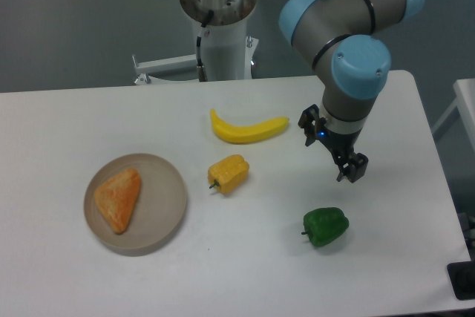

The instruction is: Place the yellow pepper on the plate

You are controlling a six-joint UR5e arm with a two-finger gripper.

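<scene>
No brand, label or writing can be read on anything here. The yellow pepper (229, 174) is small, blocky and lobed, with a glossy skin and a short brownish stem pointing left; it lies on the bare white table (89, 280) just right of the plate (165, 222), apart from its rim. The plate is a round, shallow, matte beige-grey dish with a low raised edge, and a flat orange triangular wedge (116, 199) with a rough, crumb-like surface lies on its left half. Behind the yellow pepper rests a long, smooth, curved banana (249, 128). To the right and nearer the front edge sits a glossy dark green pepper (325, 226), lumpy and about the same size as the yellow one. The arm (349, 42), made of smooth grey tubes with light blue rounded joint caps, reaches down over the right side of the table; its small black claw (350, 171) hangs above the surface, up and to the right of the green pepper and well apart from the yellow pepper. It holds nothing, and its fingers stand wide open.
</scene>
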